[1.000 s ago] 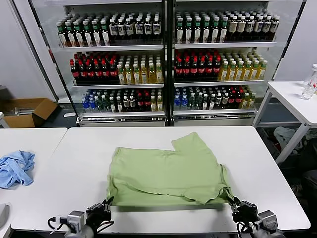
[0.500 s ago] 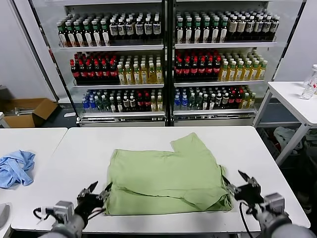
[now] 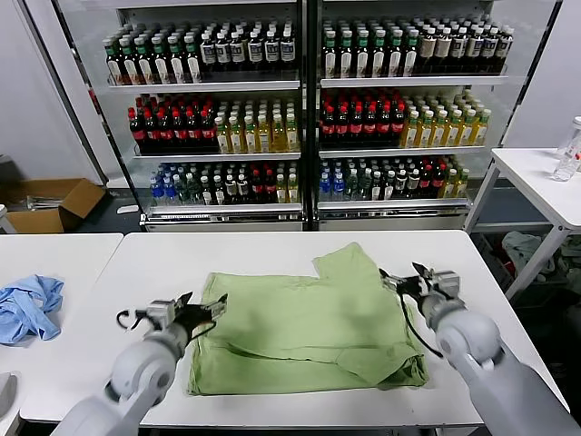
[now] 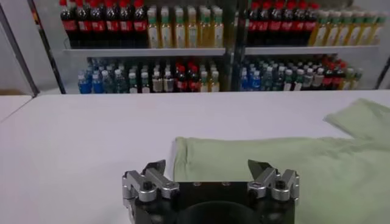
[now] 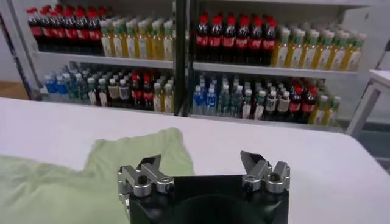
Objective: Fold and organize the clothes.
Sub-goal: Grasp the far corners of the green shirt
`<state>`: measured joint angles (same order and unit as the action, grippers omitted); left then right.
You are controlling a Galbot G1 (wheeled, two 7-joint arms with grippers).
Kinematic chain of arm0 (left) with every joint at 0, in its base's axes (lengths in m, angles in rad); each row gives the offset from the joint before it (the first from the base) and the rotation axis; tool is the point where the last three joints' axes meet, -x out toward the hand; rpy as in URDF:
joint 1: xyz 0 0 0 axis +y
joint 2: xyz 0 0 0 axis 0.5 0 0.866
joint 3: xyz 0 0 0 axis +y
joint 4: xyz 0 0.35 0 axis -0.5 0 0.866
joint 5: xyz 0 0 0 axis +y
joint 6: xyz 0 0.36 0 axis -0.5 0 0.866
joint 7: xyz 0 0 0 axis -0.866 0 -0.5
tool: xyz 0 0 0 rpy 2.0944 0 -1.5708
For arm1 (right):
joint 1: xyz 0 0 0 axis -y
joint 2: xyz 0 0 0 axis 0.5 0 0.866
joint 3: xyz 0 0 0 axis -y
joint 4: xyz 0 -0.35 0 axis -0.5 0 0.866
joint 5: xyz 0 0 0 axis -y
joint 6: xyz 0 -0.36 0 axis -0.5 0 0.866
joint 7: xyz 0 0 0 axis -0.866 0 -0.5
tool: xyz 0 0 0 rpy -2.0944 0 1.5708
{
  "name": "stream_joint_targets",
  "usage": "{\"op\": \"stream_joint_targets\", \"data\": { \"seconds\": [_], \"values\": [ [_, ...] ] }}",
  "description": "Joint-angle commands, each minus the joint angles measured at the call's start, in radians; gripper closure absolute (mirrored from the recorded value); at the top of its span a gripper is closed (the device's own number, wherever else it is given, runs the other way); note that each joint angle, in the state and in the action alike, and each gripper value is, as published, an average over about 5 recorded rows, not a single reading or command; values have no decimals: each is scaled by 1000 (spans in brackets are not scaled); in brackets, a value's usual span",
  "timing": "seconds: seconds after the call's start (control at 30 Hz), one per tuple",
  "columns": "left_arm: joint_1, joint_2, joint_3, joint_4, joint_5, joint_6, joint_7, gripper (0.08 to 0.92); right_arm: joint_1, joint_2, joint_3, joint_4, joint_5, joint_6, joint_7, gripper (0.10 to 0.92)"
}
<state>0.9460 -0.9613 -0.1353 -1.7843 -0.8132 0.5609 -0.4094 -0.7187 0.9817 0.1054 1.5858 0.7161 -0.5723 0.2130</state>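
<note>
Shirt (image 3: 309,325) is lying half-folded in the middle of the white desk (image 3: 163,263), pale green, one sleeve poking toward the bottle shelves (image 3: 300,118). Left gripper (image 3: 201,311) hovers by the shirt's left edge, fingers spread open, holding nothing. Right gripper (image 3: 406,277) is over by the sleeve, fingers apart and empty too. Blue cloth (image 3: 27,307) sits on the neighbouring desk to the left.

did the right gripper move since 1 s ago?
Yes. The right gripper left the table's near edge and now sits open by the shirt's far right sleeve, nearer the shelves.
</note>
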Motion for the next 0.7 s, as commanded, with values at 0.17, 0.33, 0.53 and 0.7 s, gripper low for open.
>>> {"op": "stream_joint_targets", "data": {
  "seconds": [0.17,0.33,0.53,0.7],
  "values": [
    [-339,-43,213,389,13,8,-11,177,324,168,-214,-457,7,-9,-29,203],
    [-322,-42,206,382,-22,15,-10,177,324,199,-224,-520,-11,-8,-42,203],
    [-305,-41,191,381,-82,16,-7,240,319,223,-229,-550,-8,-8,-71,245],
    [-279,-33,173,367,-125,17,-2,377,305,215,-234,-531,3,-8,-84,389]
  ]
}}
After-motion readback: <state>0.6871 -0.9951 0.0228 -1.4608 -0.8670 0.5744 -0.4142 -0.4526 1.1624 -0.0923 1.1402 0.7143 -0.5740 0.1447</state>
